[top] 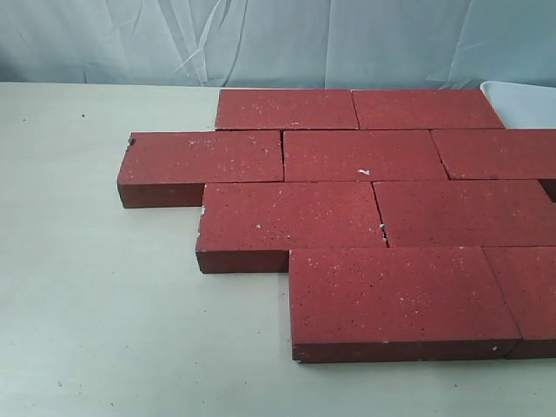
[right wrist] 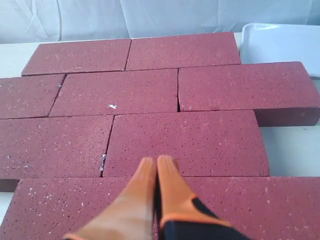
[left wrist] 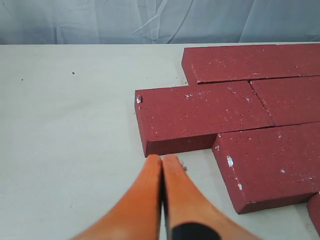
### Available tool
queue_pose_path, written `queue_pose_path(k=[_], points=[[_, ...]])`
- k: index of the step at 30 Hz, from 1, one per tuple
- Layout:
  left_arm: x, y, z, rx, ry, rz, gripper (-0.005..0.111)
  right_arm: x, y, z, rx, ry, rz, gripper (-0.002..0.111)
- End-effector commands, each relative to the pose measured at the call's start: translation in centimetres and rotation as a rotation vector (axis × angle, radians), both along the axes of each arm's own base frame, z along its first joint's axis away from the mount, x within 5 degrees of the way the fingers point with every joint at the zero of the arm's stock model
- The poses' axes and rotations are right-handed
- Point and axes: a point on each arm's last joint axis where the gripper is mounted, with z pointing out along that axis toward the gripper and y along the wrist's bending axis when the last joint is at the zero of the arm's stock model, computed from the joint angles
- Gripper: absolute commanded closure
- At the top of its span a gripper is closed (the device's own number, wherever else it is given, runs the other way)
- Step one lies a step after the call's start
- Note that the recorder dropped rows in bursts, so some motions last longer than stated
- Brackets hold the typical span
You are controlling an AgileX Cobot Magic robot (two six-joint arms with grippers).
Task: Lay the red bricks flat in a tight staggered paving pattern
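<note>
You're seeing the table (top: 104, 330) carrying the red bricks (top: 347, 208), lying flat in four tight staggered rows near a white tray (top: 526, 100). Your right gripper (right wrist: 156, 161) is hovering over them, pinched together, empty; your left gripper (left wrist: 162, 159), likewise closed, is hanging beside the bricks' edge.

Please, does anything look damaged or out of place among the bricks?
Nothing is askew: the red bricks lie flat and staggered. Only small damage shows. In the second-nearest row, the left brick has a white chipped corner, and its joint with the neighbour is chipped open at the near end.
</note>
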Motion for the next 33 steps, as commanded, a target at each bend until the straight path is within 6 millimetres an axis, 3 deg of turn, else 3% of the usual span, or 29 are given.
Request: queue_pose_path(k=[1, 15, 26, 33], points=[[-0.2, 0.0, 0.0, 0.000, -0.003, -0.002, 0.107, -0.4, -0.3, 0.2, 0.000, -0.046, -0.002, 0.109], [-0.2, 0.0, 0.0, 0.000, -0.003, -0.002, 0.107, -0.5, -0.3, 0.2, 0.004, -0.049, -0.008, 0.109], [-0.2, 0.0, 0.0, 0.000, -0.004, -0.002, 0.107, -1.6, -2.7, 0.3, 0.039, -0.093, -0.285, 0.109], [-0.2, 0.0, 0.0, 0.000, -0.004, -0.002, 0.107, -2.2, -2.9, 0.5, 0.046, -0.119, -0.307, 0.109]])
